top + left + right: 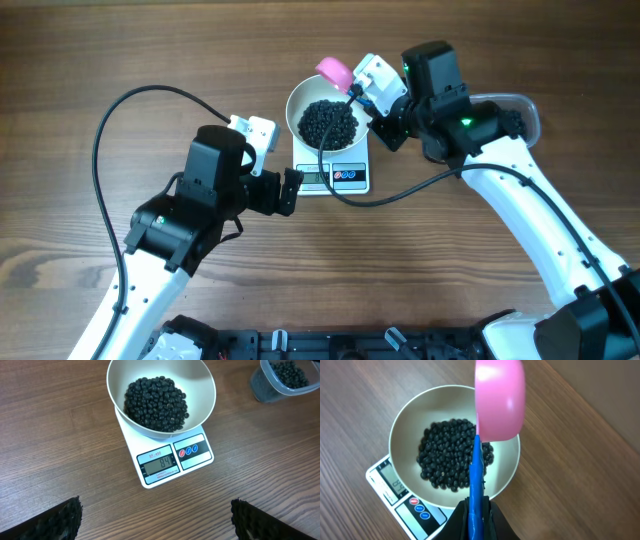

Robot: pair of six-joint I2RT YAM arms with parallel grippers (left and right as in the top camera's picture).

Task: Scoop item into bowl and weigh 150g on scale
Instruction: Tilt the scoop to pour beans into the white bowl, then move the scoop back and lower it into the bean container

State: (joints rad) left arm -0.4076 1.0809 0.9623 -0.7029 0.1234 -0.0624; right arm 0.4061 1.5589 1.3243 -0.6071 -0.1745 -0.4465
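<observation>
The scooping step is in hand: the right hand (pixel 479 512) is clamped tight on the blue handle of the pink scoop (pixel 500 400), held over the far rim of the bowl (pixel 200 385). The bowl sits on the scale (pixel 197 462) with a heap of black beads (pixel 156 404) inside, and the left hand (pixel 291 190) hangs wide open and empty near the scale's front. The display (pixel 161 464) reads 84, well short I judge, so the next move calls for another load from the clear tub (pixel 260 387), in smaller helpings near the mark.
</observation>
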